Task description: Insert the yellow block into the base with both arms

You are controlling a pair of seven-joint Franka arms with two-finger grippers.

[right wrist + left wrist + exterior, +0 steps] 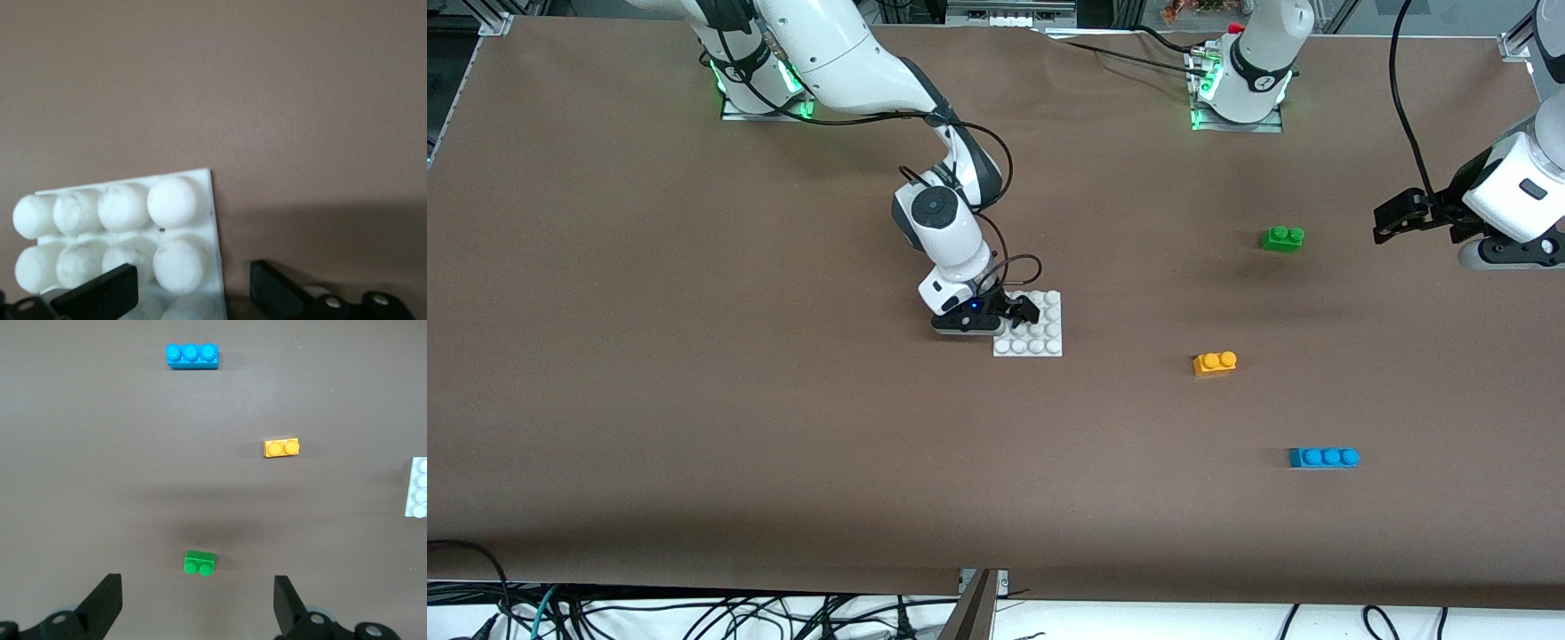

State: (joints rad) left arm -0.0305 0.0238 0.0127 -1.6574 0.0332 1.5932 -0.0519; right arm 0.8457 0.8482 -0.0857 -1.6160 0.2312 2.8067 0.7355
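The yellow block [1215,362] [281,447] lies studs up on the brown table, apart from the base and toward the left arm's end. The white studded base [1028,347] [200,180] [417,487] lies flat mid-table. My right gripper [1021,311] [193,283] is low at the base's edge and open. One finger stands over the studs, the other just off the plate's rim, and nothing is gripped. My left gripper [1392,218] [198,590] hangs open and empty in the air over the left arm's end of the table, well away from the green brick.
A green two-stud brick [1282,238] [200,563] lies farther from the front camera than the yellow block. A blue three-stud brick [1323,457] [192,355] lies nearer to it. Cables hang past the table's front edge.
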